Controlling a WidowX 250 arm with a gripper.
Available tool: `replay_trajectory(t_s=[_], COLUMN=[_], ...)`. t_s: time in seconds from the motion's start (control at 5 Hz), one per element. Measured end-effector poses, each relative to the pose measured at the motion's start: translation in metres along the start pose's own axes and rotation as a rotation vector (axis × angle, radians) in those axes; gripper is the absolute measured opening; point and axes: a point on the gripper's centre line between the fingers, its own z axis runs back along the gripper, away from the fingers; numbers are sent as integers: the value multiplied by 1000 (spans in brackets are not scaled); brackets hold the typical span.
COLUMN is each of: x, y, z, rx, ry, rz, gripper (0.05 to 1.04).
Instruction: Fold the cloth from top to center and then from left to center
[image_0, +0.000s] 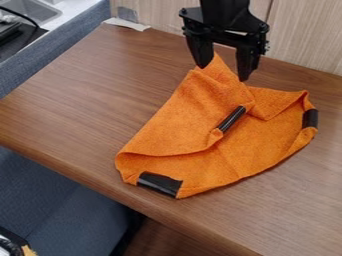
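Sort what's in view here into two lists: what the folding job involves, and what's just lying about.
Part of the job:
- orange cloth, with black patches at its edges
- gripper, open above the cloth
- wooden table under it

Just lying about:
- whitish scrap at the table's far corner
- black cable near the sink

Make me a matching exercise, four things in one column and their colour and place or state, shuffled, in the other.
1. Cloth
2. End effector
3. Sink
4. Tabletop

A. Brown, wood-grained, under the cloth
B. Grey, in the upper left corner
C. Orange, partly folded over
D. Black, open at the cloth's raised peak

Pairs: 1-C, 2-D, 3-B, 4-A
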Motion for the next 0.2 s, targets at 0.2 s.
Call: replay_trajectory(t_s=[0.2], x=[0], y=[0], z=[0], rx=[0], ry=[-2], rz=[0], gripper=[1001])
